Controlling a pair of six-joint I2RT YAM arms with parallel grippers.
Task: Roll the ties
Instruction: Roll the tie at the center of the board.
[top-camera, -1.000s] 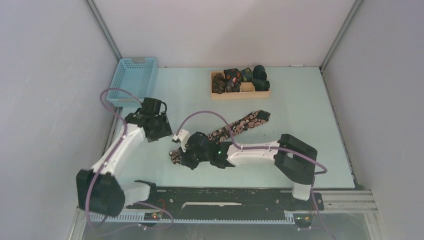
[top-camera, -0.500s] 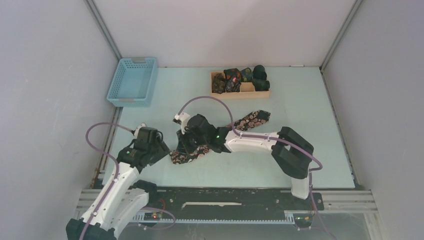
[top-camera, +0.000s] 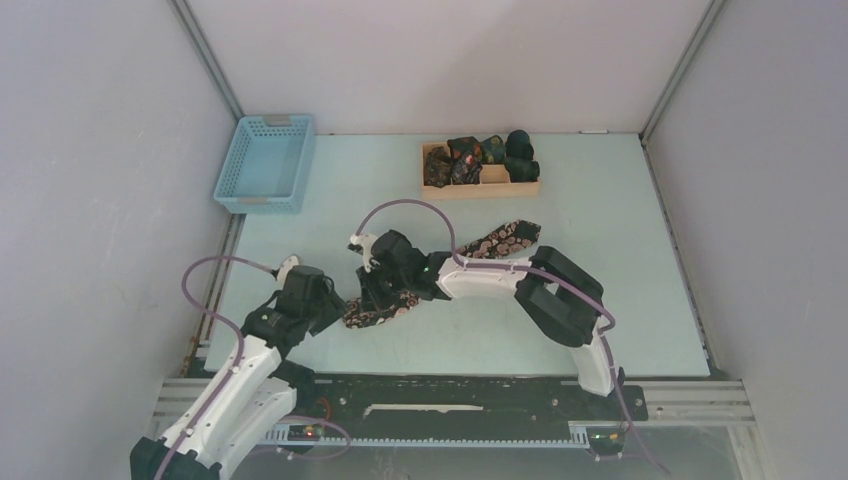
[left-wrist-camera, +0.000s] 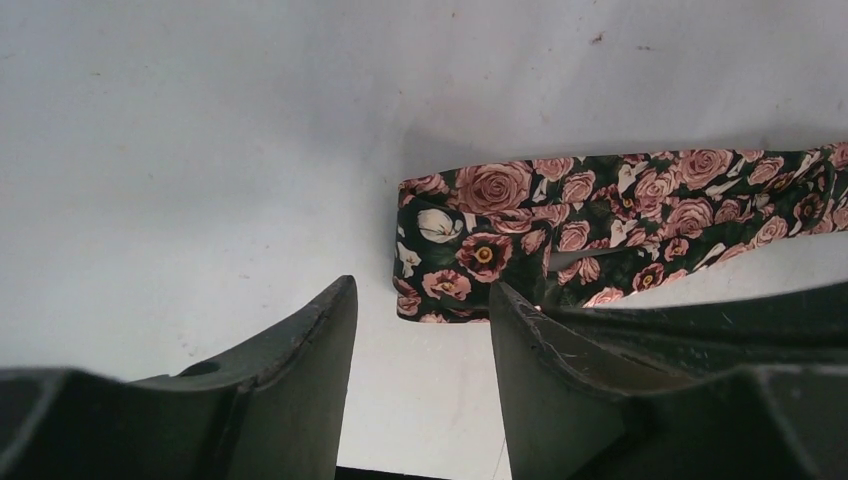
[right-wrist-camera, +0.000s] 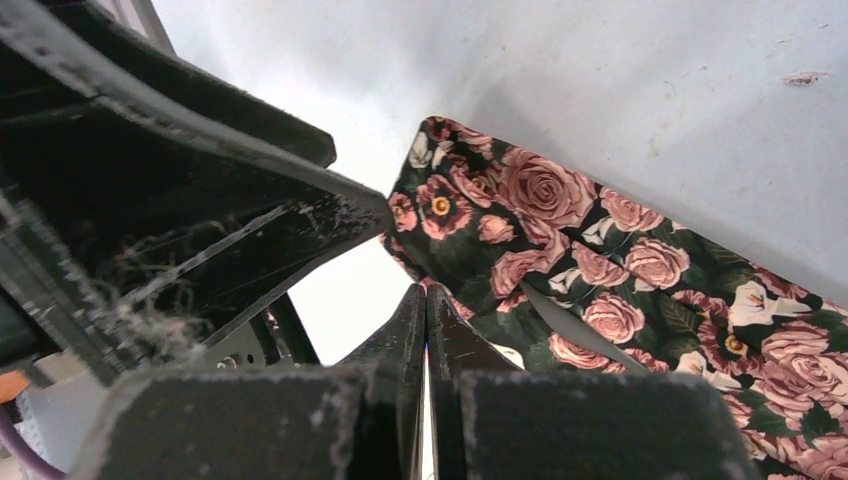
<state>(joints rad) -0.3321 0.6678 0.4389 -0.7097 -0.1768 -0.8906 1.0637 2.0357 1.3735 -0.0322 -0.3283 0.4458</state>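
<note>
The long tie (top-camera: 470, 250), dark with pink roses, lies slantwise on the table, its near end (top-camera: 352, 316) folded over. It also shows in the left wrist view (left-wrist-camera: 600, 225) and the right wrist view (right-wrist-camera: 600, 260). My left gripper (top-camera: 328, 312) is open and empty, just left of that folded end, which lies ahead of the gap between its fingers (left-wrist-camera: 420, 335). My right gripper (top-camera: 376, 292) is shut, its tips (right-wrist-camera: 425, 292) down at the tie's edge near the fold. Several small dark rolled ties (top-camera: 478, 155) sit in a wooden tray.
The wooden tray (top-camera: 492, 186) stands at the back centre. A blue plastic basket (top-camera: 266, 160) stands at the back left. The two grippers are close together at the tie's near end; the left gripper's finger (right-wrist-camera: 200, 190) fills the left of the right wrist view.
My left arm has swung from beside the blue basket down to the tie's near end. My right gripper has shifted a little farther back along the tie. The tie has barely moved.
</note>
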